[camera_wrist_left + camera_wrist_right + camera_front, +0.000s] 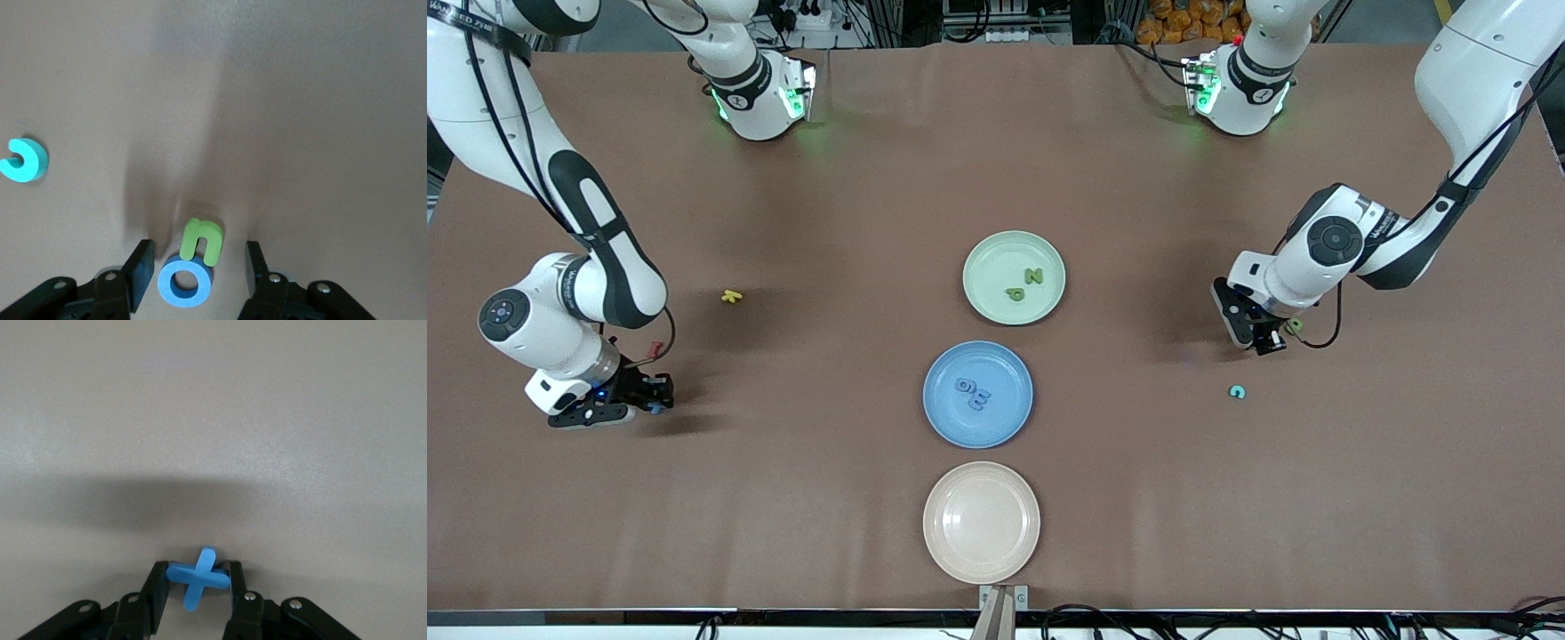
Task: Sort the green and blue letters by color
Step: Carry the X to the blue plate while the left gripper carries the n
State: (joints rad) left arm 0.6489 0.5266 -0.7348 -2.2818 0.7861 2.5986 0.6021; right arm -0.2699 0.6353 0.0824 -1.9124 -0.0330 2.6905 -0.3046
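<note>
My left gripper (198,259) is open, low at the table toward the left arm's end (1268,342). A blue O (185,283) and a green U-shaped letter (203,240) lie touching between its fingers; the green one also shows in the front view (1294,326). A teal-blue C-shaped letter (23,160) lies nearby on the table (1237,391). My right gripper (197,577) is shut on a blue X (199,577), low at the table toward the right arm's end (654,397). The green plate (991,267) holds a green N (1034,276) and P (1015,292). The blue plate (1005,418) holds two blue letters (972,393).
An empty beige plate (981,524) sits nearest the front camera, in line with the other two plates. A yellow letter (732,296) and a dark red letter (655,348) lie on the brown table near the right arm.
</note>
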